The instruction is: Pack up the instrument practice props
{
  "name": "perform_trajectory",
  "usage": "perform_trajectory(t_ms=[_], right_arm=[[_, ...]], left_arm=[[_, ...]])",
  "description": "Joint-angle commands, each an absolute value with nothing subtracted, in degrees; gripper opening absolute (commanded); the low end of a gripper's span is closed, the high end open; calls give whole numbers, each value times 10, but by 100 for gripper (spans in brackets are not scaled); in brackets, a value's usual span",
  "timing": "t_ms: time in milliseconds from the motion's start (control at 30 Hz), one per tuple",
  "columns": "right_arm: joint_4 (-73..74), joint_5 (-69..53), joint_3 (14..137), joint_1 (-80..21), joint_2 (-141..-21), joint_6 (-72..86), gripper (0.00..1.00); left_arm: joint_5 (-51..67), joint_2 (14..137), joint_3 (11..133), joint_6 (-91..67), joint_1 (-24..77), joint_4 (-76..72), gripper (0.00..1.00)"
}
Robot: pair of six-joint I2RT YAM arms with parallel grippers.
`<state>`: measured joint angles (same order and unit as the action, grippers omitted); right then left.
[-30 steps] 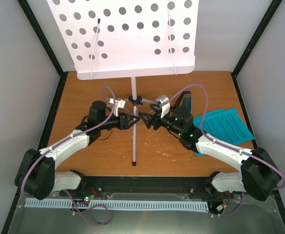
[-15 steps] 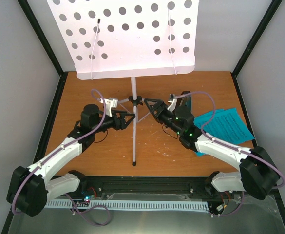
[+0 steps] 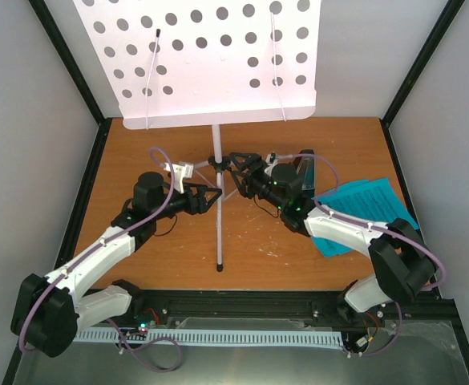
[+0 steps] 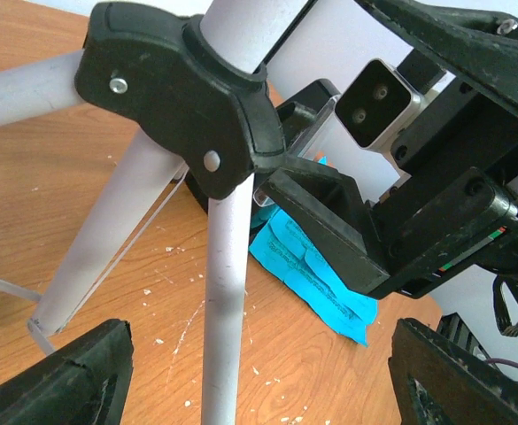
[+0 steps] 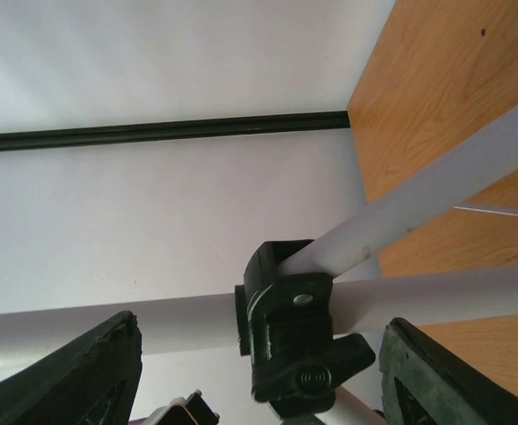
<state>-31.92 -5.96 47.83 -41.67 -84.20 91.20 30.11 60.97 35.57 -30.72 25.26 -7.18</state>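
The white music stand stands at the table's back, with its hole-punched desk (image 3: 210,56) high up and its black tripod hub (image 3: 216,161) low on the pole. My left gripper (image 3: 216,196) is open. The stand's front leg (image 4: 223,310) runs between its fingers (image 4: 64,376) without touching. My right gripper (image 3: 232,163) is open, with the hub (image 5: 294,336) between its fingers (image 5: 453,372). The cyan sheet-music pages (image 3: 370,210) lie flat at the right, also seen in the left wrist view (image 4: 312,274). The black metronome (image 3: 305,170) is mostly hidden behind my right arm.
Grey walls with black corner posts (image 3: 78,72) enclose the wooden table (image 3: 138,144) on three sides. The stand's front leg ends near the front edge (image 3: 220,267). White crumbs dot the wood around the leg.
My right gripper has moved left and up to the stand's hub. My left arm drew back left a second ago and has since held still. The stand's desk has shifted slightly up and left.
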Motion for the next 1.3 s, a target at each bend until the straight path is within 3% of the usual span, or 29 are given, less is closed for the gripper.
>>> perform_trajectory(t_ms=[0,167,833,1267], right_arm=[[-309,-49,503,-421,-852,936,72],[-268,-15,488,-425,-828,949,72],[-252,-58,524,-432,-867,988,50],[-255,-55,519,-434,-868,987,11]], left_arm=[[303,604,355,-296,254,-60,80],[335,628,356,-280,254,-73,78],[336,640,355,-277,254,-72,77],[335,640,359,-279,254,-64,76]])
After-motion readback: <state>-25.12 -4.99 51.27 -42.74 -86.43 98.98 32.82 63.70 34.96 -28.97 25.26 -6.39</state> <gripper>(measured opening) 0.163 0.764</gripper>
